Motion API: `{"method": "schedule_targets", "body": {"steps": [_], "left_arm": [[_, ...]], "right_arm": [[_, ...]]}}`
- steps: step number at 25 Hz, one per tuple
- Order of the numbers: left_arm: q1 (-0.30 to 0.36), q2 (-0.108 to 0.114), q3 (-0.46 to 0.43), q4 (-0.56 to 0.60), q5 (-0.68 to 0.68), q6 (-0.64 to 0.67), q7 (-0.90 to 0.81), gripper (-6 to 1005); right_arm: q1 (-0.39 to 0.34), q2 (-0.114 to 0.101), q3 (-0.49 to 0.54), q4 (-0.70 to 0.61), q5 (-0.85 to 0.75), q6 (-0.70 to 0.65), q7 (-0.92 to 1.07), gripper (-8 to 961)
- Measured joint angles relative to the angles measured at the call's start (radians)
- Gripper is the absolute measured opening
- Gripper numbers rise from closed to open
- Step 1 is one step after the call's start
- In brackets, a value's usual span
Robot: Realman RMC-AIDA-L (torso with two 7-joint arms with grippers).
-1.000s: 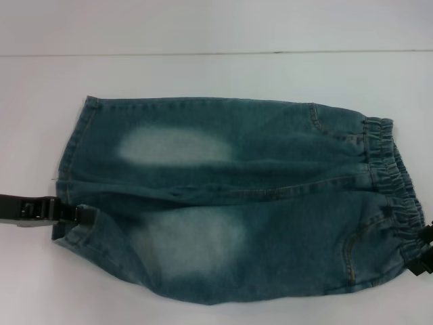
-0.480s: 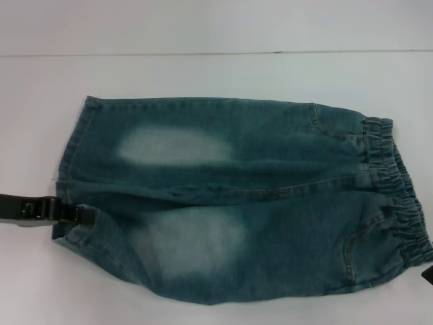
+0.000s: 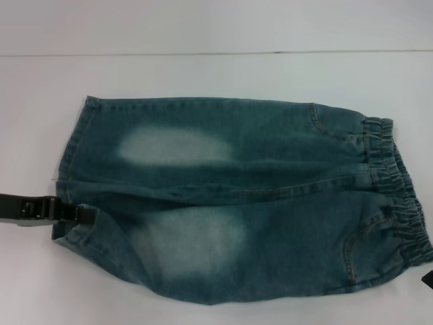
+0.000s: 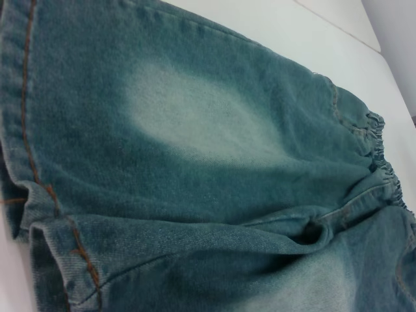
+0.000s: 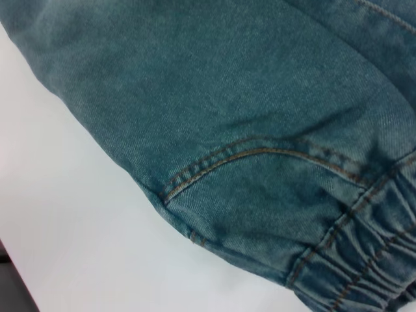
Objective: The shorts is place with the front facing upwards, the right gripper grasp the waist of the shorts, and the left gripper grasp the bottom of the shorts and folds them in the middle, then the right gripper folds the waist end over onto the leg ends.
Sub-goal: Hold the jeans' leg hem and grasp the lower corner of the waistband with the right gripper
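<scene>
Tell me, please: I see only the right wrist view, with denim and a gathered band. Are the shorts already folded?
Observer: No. In the head view the shorts lie flat and unfolded, legs side by side, with the waist on the robot's right.
Operator: Where is the left gripper?
Observer: The left gripper is at the leg hem of the near leg, on the robot's left.
Operator: And the right gripper?
Observer: Only a black tip of the right gripper shows at the head view's right edge. It looks apart from the near corner of the waist.
</scene>
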Motion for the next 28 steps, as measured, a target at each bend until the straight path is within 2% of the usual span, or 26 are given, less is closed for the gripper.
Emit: {"method": "schedule_targets", "body": {"steps": [11,17,28], "left_arm": [[-0.008,-0.003,0.003,-0.006,0.0,0.003,0.0,7],[-0.008,0.001,0.0,-0.014,0.0,0.0,0.001,6],[-0.005,0.001,0.0,-0.014,0.0,0.0,0.005,7]], "right_arm": [[0.003,0.017,-0.003,0.001,-0.016,0.006,0.0,873],[0.003,0.006,0.009,-0.004,-0.016,0.003,0.0,872],[0.007,0.004,0.005,-0.001,-0.016,0.013,0.0,870]]}}
